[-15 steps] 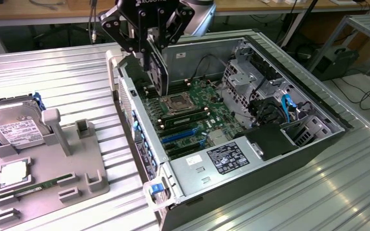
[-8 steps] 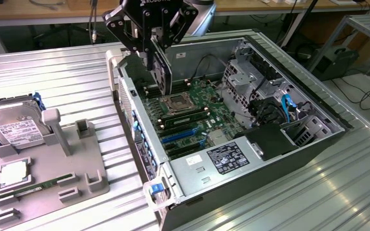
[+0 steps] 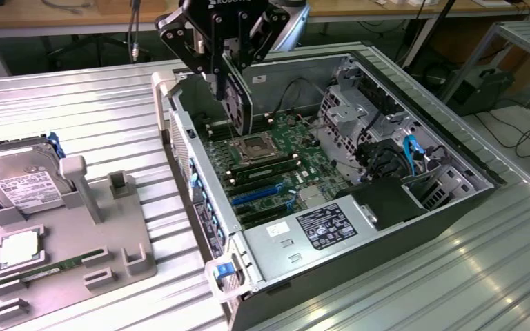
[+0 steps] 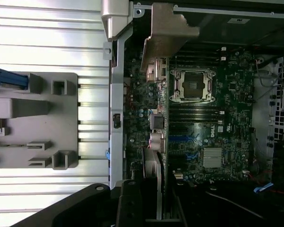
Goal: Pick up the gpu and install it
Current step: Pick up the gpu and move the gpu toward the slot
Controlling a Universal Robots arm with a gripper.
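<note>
The gpu hangs upright and edge-on inside the open computer case. It is a thin dark card above the green motherboard, close to the case's rear wall. My gripper is shut on its upper edge. In the wrist view the gpu runs as a narrow strip away from my gripper. Its silver end bracket is at the far end by the case wall, and the card lies over the board beside the CPU socket. The blue expansion slots lie nearer the front of the case.
A grey parts fixture sits on the ribbed metal table at the exterior view's left. It holds a silver hard drive, a processor chip and a memory stick. The power supply occupies the case's near side, and cables its right end.
</note>
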